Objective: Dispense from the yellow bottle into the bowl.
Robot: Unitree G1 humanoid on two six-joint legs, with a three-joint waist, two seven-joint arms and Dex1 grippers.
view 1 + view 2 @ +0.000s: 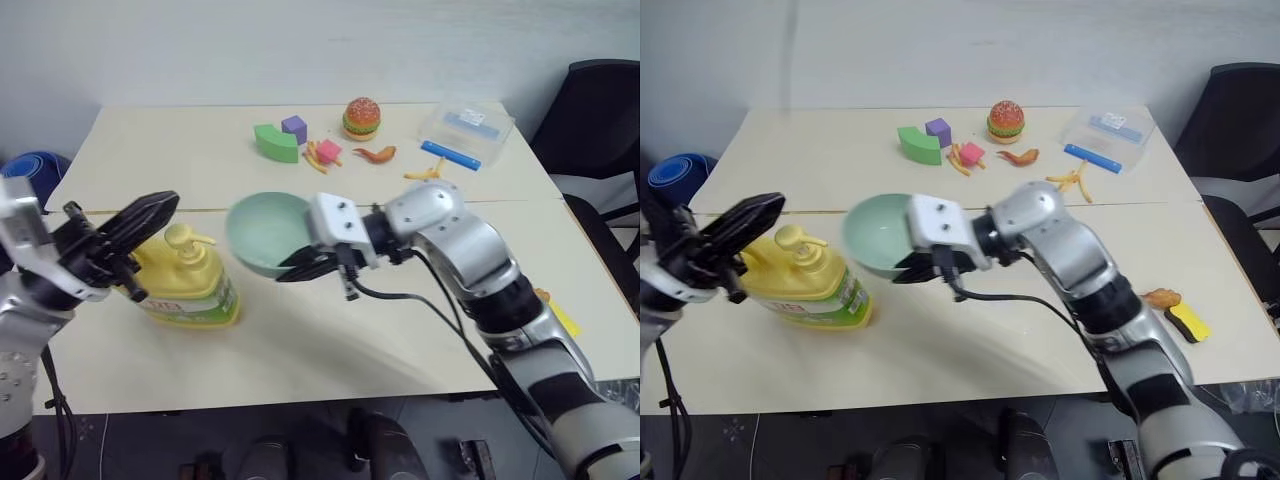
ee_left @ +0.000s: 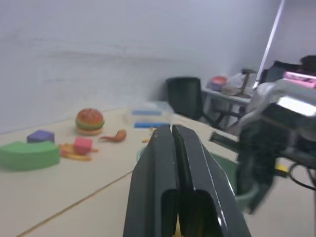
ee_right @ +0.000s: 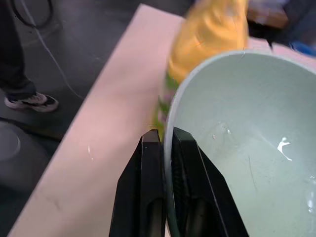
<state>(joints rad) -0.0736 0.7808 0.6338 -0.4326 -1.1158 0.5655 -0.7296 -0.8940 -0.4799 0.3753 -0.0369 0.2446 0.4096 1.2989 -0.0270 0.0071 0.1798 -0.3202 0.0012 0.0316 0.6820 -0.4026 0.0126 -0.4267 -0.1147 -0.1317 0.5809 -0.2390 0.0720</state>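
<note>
My left gripper (image 1: 150, 212) is clenched on nothing, poised just above the bottle (image 1: 190, 285), whose pump sits right beneath my fingertips. My right gripper (image 1: 305, 265) pinches the bowl (image 1: 265, 232) by its rim, tilted, beside the pump. I judge I'm about to release the bowl; next, leave it to the right of the bottle and draw my left gripper back.

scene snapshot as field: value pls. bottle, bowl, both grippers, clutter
bottle: yellow bottle upright on table, pump top on
bowl: bowl tilted, rim pinched by right gripper, beside the bottle
right gripper: shut on bowl rim
left gripper: left gripper shut, holding nothing, above the bottle
clutter: toy burger, green block, clear box at far side
</note>
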